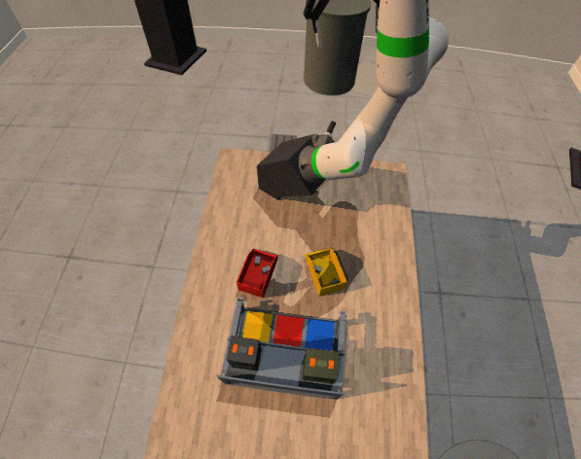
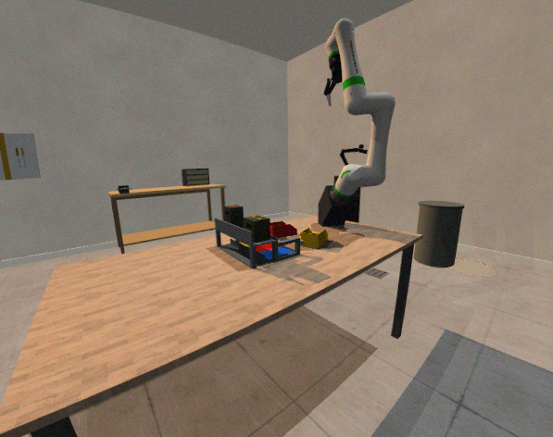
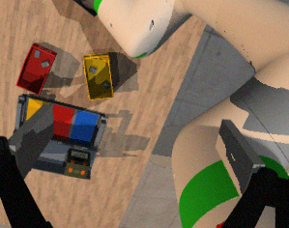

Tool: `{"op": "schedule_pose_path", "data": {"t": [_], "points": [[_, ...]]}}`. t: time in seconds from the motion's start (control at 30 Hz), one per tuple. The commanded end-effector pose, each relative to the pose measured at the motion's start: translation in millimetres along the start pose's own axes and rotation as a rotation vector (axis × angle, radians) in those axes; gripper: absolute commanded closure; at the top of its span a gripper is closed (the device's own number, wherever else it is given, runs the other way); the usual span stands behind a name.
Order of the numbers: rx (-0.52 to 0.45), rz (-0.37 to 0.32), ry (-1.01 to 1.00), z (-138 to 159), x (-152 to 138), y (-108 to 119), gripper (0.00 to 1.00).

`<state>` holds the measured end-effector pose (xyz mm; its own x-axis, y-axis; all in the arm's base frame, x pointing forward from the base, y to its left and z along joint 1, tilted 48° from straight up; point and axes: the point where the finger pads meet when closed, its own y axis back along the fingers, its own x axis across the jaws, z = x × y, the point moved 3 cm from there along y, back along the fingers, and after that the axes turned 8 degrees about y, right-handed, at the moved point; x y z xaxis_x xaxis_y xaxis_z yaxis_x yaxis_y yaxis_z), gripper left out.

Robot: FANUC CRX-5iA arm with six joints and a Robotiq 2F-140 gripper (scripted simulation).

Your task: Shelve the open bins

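Note:
A red bin (image 1: 256, 278) and a yellow bin (image 1: 325, 270) stand on the wooden table, each with small grey parts inside. Both lie just behind the grey shelf (image 1: 283, 354). The shelf's floor carries a yellow mark (image 1: 257, 326), a red mark (image 1: 288, 330) and a blue mark (image 1: 320, 334). My gripper (image 2: 328, 91) is open and empty, high above the table near the arm's top. In the wrist view the black fingers frame the picture, with the red bin (image 3: 36, 68), the yellow bin (image 3: 98, 77) and the shelf (image 3: 57, 136) far below.
A dark box (image 1: 242, 351) and an olive box (image 1: 320, 366) sit on the shelf's upper board. The arm's dark base (image 1: 285, 167) stands at the table's far end. A grey drum (image 2: 438, 232) stands on the floor beside the table.

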<state>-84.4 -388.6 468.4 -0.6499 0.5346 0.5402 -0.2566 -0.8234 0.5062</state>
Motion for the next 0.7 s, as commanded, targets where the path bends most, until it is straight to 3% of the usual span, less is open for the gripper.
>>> {"op": "schedule_pose_path", "data": {"t": [0.0, 0.33, 0.67], "points": [[0.001, 0.003, 0.001, 0.3, -0.9, -0.3, 0.00], [0.003, 0.025, 0.009, 3.0, -7.2, -2.3, 0.00], [0.013, 0.089, 0.032, 11.0, -24.9, -8.7, 0.00]]}}
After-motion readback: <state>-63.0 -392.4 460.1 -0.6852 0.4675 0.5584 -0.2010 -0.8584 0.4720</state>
